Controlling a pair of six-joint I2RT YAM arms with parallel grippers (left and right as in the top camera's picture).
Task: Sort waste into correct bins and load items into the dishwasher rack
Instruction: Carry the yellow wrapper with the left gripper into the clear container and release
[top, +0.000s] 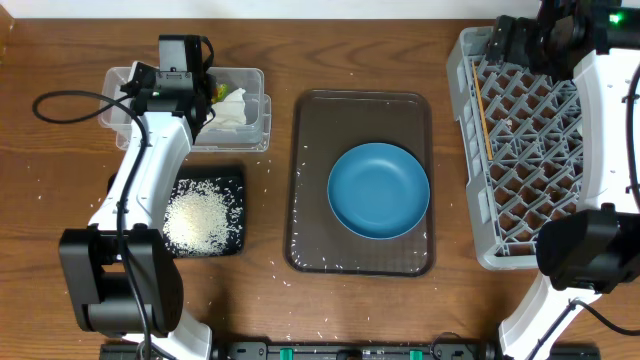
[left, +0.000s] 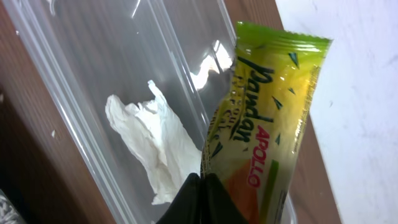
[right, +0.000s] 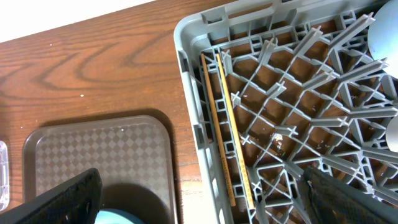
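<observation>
Above the clear tub (left: 155, 43), the left gripper (left: 200, 193) pinches a wrapper (left: 267, 118) printed "Pandan" and "APOLLO". The right gripper (right: 205, 199) gapes empty over the grey rack (right: 205, 25); a wooden table (right: 93, 68) lies beneath.

Napkin (left: 155, 146) in tub (left: 87, 56); wrapper (left: 273, 118) held; black tray (top: 234, 178): rice (top: 195, 220).

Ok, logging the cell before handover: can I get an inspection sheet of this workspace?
Surface: wooden table.
Job's things: napkin in clear tub; wrapper over it; rice in black tray; bowl on brown tray; chopsticks in rack.
Clutter: stray grains on table.
Grippers: left tool shut on wrapper; right tool open above rack.
Cables: black cable looped beside clear tub.
Surroundings: white area beyond table edge.
</observation>
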